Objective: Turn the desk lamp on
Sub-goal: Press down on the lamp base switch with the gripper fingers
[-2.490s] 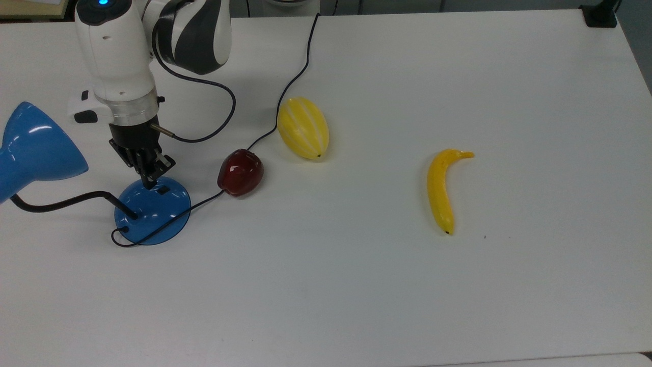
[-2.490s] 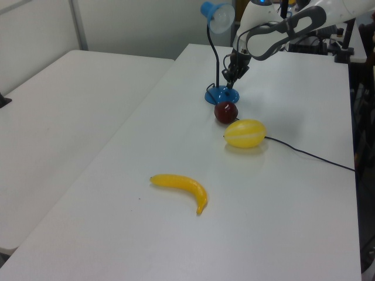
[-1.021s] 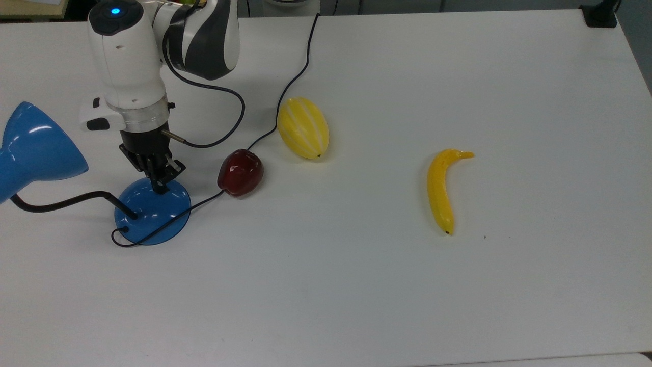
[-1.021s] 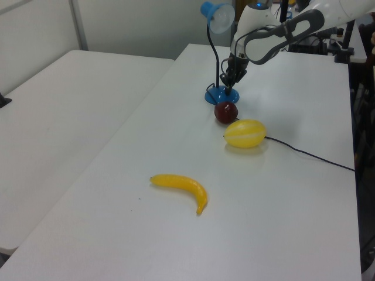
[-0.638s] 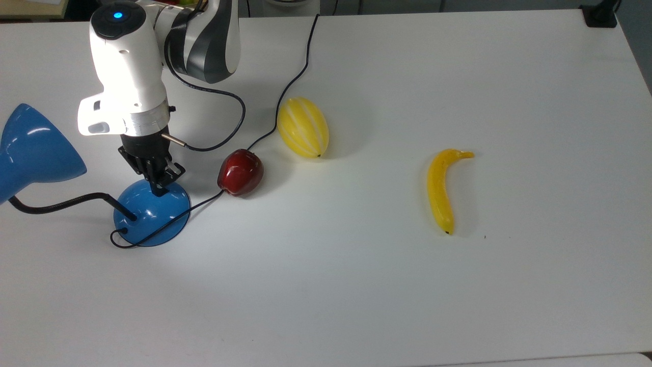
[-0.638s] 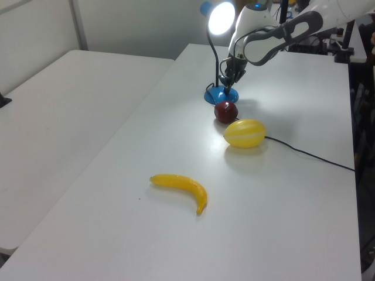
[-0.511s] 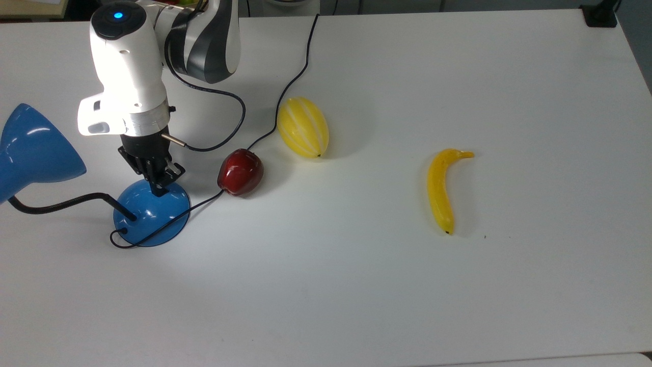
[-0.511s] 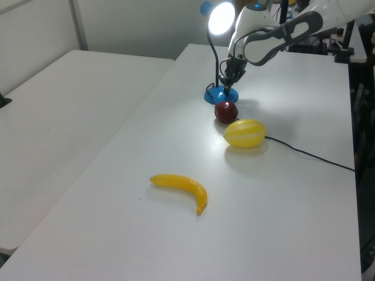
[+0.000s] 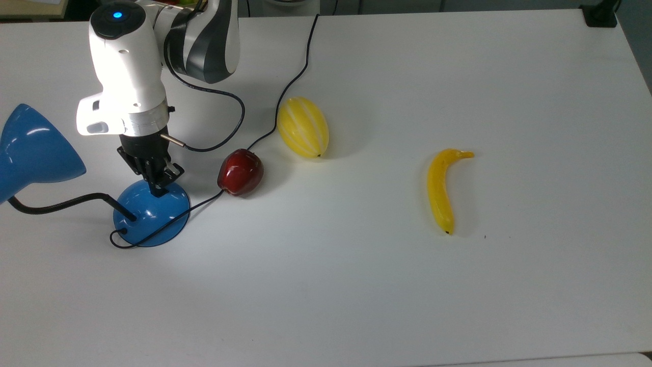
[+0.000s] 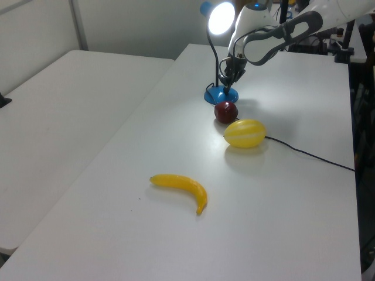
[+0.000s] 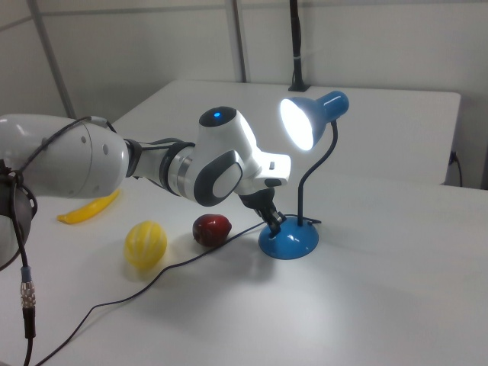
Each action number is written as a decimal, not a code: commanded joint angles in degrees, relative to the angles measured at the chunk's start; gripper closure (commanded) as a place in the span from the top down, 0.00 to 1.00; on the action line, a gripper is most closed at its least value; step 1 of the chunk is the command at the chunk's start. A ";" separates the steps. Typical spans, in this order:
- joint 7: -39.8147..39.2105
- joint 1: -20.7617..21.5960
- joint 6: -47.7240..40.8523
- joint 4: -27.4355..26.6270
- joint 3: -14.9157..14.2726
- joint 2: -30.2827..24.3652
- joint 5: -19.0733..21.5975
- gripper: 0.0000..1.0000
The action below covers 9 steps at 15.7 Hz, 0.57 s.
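A white table [image 9: 458, 76] holds a glossy blue desk lamp with a cone shade, a black bendy gooseneck and a round domed blue base [image 9: 151, 214]. The lamp stands at the top view's left edge, with its shade [image 9: 30, 150] leaning out past the base. In the right view the shade's mouth [image 11: 297, 124] glows bright white, and the left view shows the same glare at the lamp head [image 10: 221, 17], so the bulb is lit.

The white robot arm's black two-finger gripper [image 9: 158, 188] points straight down onto the upper part of the domed base, where the switch would be. Its fingertips are pressed together into a narrow point, holding nothing, and they touch the base.

A black cord [image 9: 300, 66] runs from the base across the table. Just beside the base lies a dark red apple [image 9: 240, 172], then a yellow striped melon-shaped fruit [image 9: 303, 127] near it. A yellow banana [image 9: 441, 191] lies well apart, toward the top view's right.

Judged from the lit shade, the switching itself appears done. What seems left is only for the gripper to lift clear of the base.
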 commanded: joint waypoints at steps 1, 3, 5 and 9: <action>1.51 0.06 0.05 0.58 -0.26 -0.18 -1.03 0.00; 1.33 0.06 -1.17 0.49 -0.26 -1.06 -1.03 0.00; 0.98 -0.03 -3.55 0.49 -0.26 -1.76 -1.12 0.00; 0.81 0.15 -8.02 0.41 -0.26 -3.70 -1.03 0.00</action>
